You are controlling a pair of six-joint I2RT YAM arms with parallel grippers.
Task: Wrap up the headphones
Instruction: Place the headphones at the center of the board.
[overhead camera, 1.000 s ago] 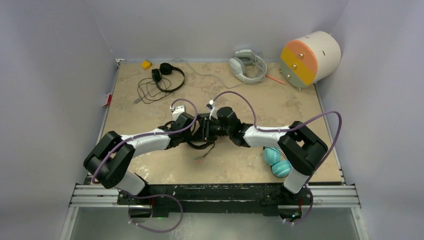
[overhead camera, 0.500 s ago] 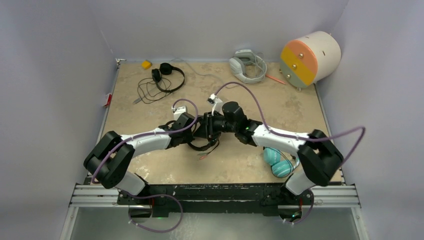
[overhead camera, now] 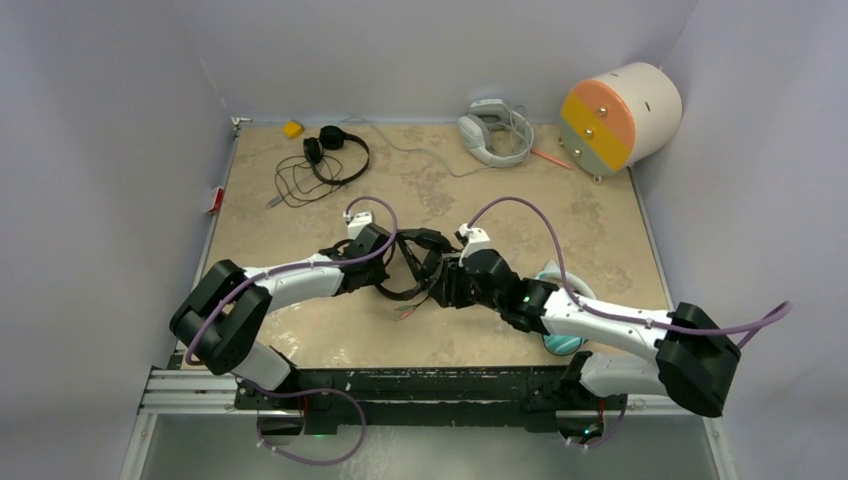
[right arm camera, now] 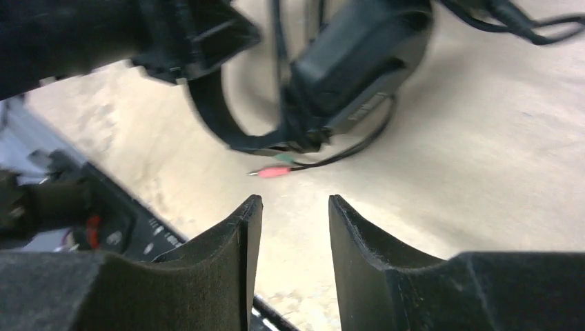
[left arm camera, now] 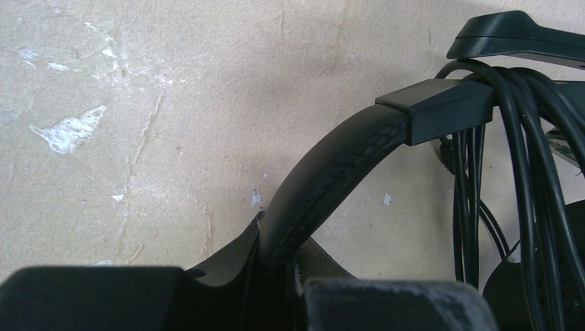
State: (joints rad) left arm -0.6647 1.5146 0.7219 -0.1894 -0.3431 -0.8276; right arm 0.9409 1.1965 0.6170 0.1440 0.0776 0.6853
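My left gripper (overhead camera: 390, 262) is shut on the band of a slim black pair of headphones (overhead camera: 420, 243) at mid-table. In the left wrist view the band (left arm camera: 331, 172) runs up from between my left gripper's jaws (left arm camera: 279, 238), with the black cord (left arm camera: 524, 172) looped several times round it. My right gripper (overhead camera: 443, 290) is open and empty, just right of that pair. Its wrist view shows the gripper (right arm camera: 295, 207) below the ear cup (right arm camera: 359, 55), with the pink and green plugs (right arm camera: 272, 170) on the table. A second black pair (overhead camera: 335, 155) lies back left. The teal pair (overhead camera: 560, 340) is mostly hidden under my right arm.
A grey-white headset (overhead camera: 493, 130) lies at the back centre. A cream drum with an orange and green face (overhead camera: 620, 112) lies at the back right, with an orange pen (overhead camera: 550, 158) beside it. A small yellow block (overhead camera: 292, 128) sits at the back left.
My right arm has pulled back from the held headphones toward the near right, and its base has swung right. My left gripper still holds the band in the same place.
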